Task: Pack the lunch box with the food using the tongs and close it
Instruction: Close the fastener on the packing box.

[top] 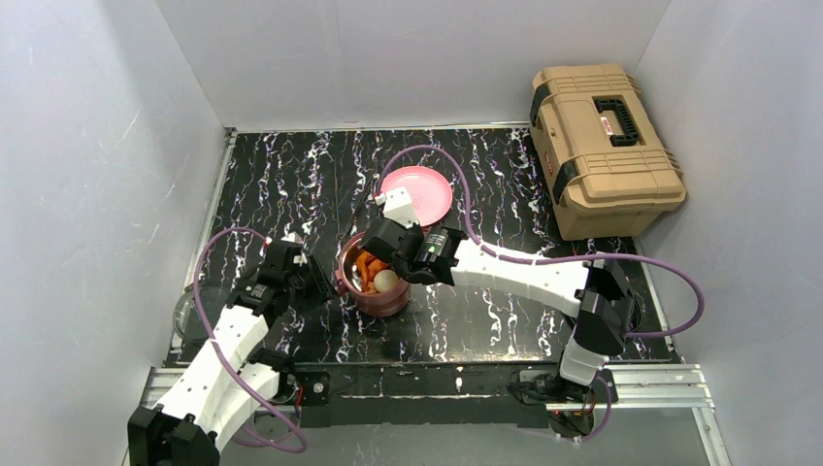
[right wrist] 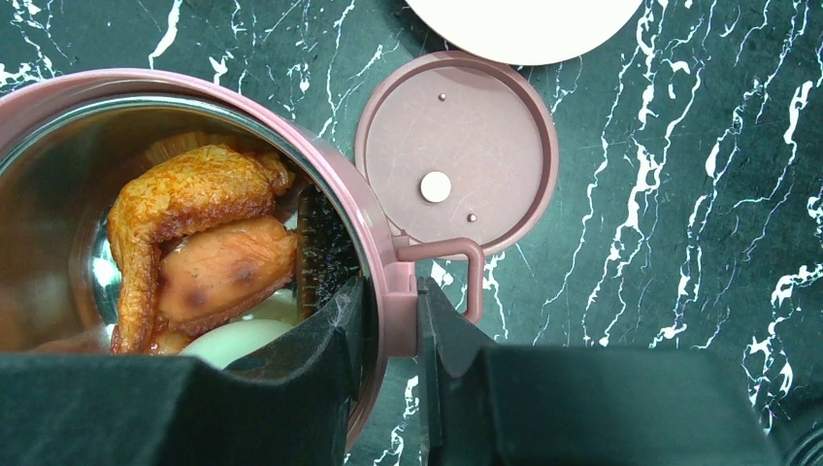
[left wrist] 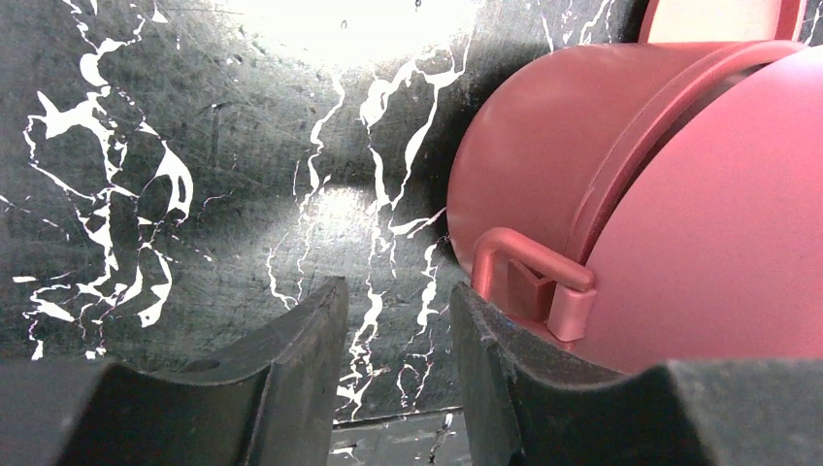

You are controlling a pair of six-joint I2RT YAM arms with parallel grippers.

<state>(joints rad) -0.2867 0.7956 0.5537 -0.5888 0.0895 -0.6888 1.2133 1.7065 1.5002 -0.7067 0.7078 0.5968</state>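
Note:
The maroon lunch box (top: 374,291) stands near the table's middle, its top bowl (right wrist: 58,107) uncovered. Inside lies the food: orange-red pieces (right wrist: 204,233), a white egg-like piece (right wrist: 243,340) and a dark bit (right wrist: 325,252). My right gripper (right wrist: 388,325) is shut on the bowl's rim at its clasp, one finger inside and one outside. A flat disc lid (right wrist: 456,155) with a pale centre dot lies on the table beside the bowl. My left gripper (left wrist: 398,311) stands open and empty at the box's left side (left wrist: 602,194), its right finger close to a wire latch (left wrist: 534,277). I cannot make out the tongs.
A pink plate (top: 417,192) sits just behind the lunch box. A large tan toolbox (top: 602,146) stands at the back right. A clear round dish (top: 192,313) lies by the left edge. White walls enclose the black marbled table (top: 291,184).

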